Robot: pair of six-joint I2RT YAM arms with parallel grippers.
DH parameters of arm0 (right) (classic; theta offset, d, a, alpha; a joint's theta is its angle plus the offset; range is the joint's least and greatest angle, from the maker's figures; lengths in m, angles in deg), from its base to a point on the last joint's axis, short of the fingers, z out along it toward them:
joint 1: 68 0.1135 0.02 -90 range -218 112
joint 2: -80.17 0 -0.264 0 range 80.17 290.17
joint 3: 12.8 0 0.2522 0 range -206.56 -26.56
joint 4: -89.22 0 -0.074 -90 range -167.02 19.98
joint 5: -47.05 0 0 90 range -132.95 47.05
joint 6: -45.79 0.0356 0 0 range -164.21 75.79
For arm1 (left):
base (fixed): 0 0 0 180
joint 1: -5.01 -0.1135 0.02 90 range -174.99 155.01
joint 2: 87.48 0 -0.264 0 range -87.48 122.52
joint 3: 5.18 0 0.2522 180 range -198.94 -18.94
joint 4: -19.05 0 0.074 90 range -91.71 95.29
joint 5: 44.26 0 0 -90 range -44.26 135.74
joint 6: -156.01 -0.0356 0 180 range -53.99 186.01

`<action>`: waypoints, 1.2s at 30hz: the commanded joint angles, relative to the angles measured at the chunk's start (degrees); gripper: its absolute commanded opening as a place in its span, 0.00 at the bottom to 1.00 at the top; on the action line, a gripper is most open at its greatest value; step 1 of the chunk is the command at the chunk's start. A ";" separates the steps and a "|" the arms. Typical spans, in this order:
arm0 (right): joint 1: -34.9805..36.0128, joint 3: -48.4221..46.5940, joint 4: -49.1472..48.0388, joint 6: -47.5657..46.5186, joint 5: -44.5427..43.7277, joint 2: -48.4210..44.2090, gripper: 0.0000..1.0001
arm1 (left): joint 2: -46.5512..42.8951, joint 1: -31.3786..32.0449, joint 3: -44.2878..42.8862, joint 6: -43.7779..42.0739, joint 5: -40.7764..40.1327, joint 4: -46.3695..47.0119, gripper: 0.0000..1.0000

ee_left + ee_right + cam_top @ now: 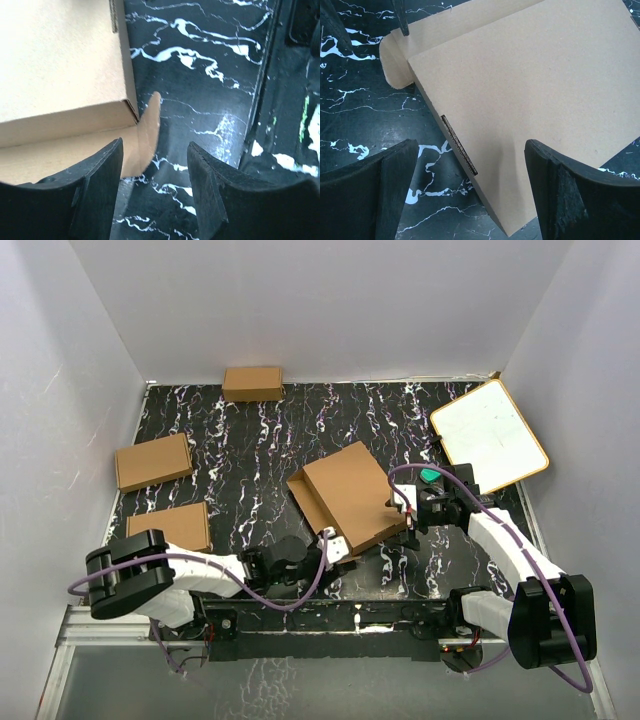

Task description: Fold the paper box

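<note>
Logging one paper box [350, 495], mid-tabletop [250, 440], lid down and set askew, long axis running far-left to near-right. One rounded tab [148, 132] stands unfolded, projecting from the box's near corner. Left gripper [328, 545]: jaws spread, holding nothing, with the tab just ahead of them. Right gripper [405, 512]: jaws spread, empty, poised at the box's right-hand edge. I judge the left arm nearer the tab; tucking it in is, I reckon, the step outstanding.
</note>
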 commanded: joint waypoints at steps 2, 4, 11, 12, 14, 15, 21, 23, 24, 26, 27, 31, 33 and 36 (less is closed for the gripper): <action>0.11 0.34 -5.50 1.09 1.60 -0.50 0.94 | 1.44 0.28 -2.43 2.92 -3.14 5.10 0.51; 0.25 0.30 -5.55 1.14 1.47 -0.31 0.93 | 2.39 0.31 -2.93 3.25 -2.76 5.50 0.50; 0.26 0.36 -6.64 2.78 1.25 -0.30 0.90 | 4.27 0.41 -3.45 4.98 -1.85 7.45 0.40; 0.26 0.42 -6.74 2.92 1.25 -0.29 0.90 | 4.54 0.42 -3.61 5.30 -1.84 7.53 0.39; 0.25 0.45 -6.83 3.08 1.18 -0.29 0.90 | 5.26 0.42 -4.07 5.71 -1.51 7.60 0.37; 0.29 0.45 -6.85 3.12 1.20 -0.29 0.90 | 5.75 0.38 -4.22 5.94 -1.45 7.86 0.36; 0.22 0.53 -6.88 3.38 1.18 -0.20 0.90 | 7.84 0.42 -4.61 7.05 -1.17 9.05 0.29; 0.32 0.45 -6.88 3.54 1.23 -0.13 0.90 | 8.05 0.42 -4.54 7.34 -1.34 9.22 0.26; 0.34 0.37 -6.88 3.63 1.28 -0.12 0.90 | 8.13 0.42 -4.57 7.46 -1.50 9.20 0.24; 0.28 0.36 -6.88 3.89 1.39 -0.11 0.89 | 8.27 0.42 -4.52 7.53 -1.83 9.02 0.21; 0.27 0.33 -6.93 4.01 1.40 -0.13 0.89 | 8.20 0.42 -4.42 7.59 -2.03 9.12 0.20; 0.24 0.13 -7.20 4.86 1.55 -0.07 0.89 | 7.82 0.42 -3.68 8.00 -2.97 9.33 0.13; 0.26 -0.06 -7.42 5.59 1.62 -0.03 0.89 | 7.52 0.42 -3.30 8.28 -3.31 9.50 0.11; 0.20 -0.39 -8.45 7.86 1.92 0.03 0.90 | 7.18 0.42 -2.83 8.69 -3.87 9.72 0.07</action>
